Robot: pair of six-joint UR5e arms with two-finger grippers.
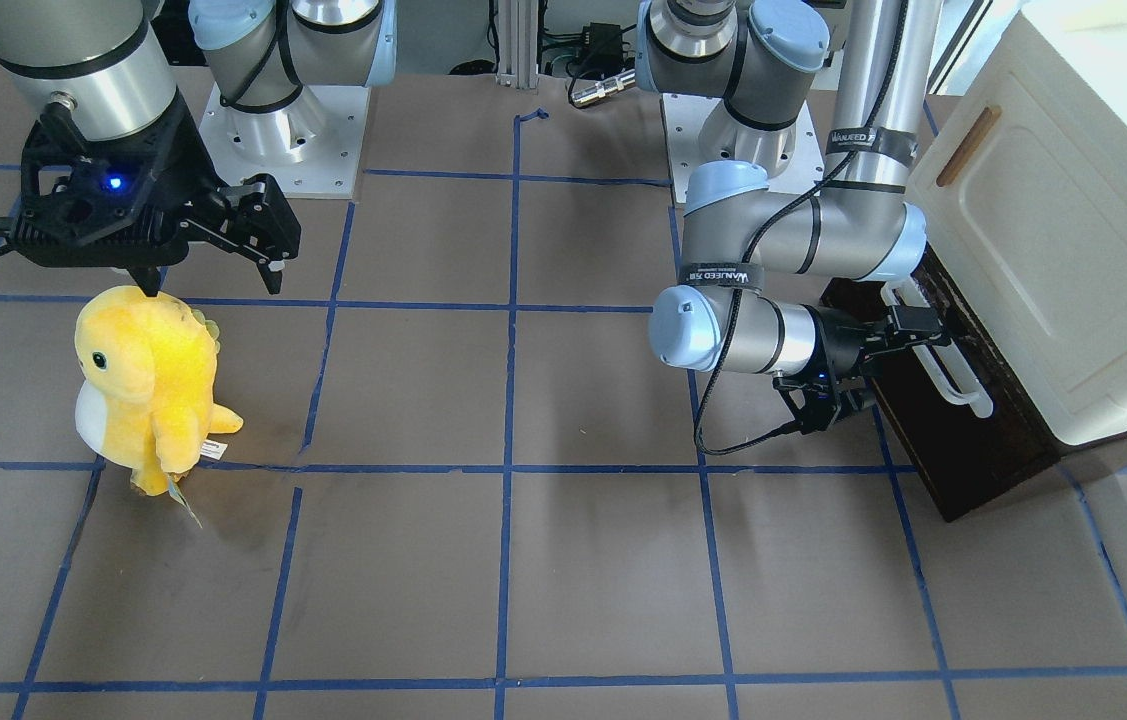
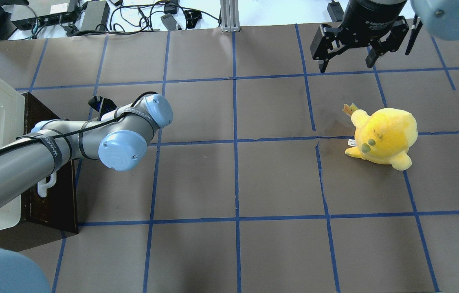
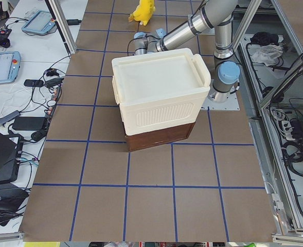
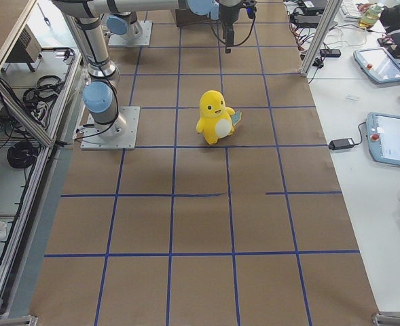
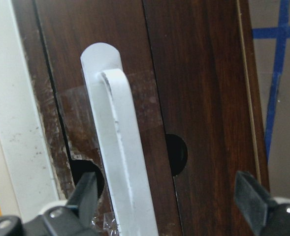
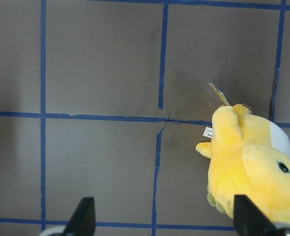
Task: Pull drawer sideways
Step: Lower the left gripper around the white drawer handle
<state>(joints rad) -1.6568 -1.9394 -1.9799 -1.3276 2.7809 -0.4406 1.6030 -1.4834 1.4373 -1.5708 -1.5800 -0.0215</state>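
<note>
While spread wide, left gripper [image 5: 167, 196] (astride white handle [image 5: 117, 147]) at drawer [image 5: 199, 98].

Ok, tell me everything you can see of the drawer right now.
The drawer is a dark brown wooden front at the foot of the cream cabinet. Its long white bar handle has clear tape at the mount, and two dark holes show in the wood. The open left gripper straddles the handle, not clamped. Whether the drawer is pulled out at all, I cannot tell.
</note>
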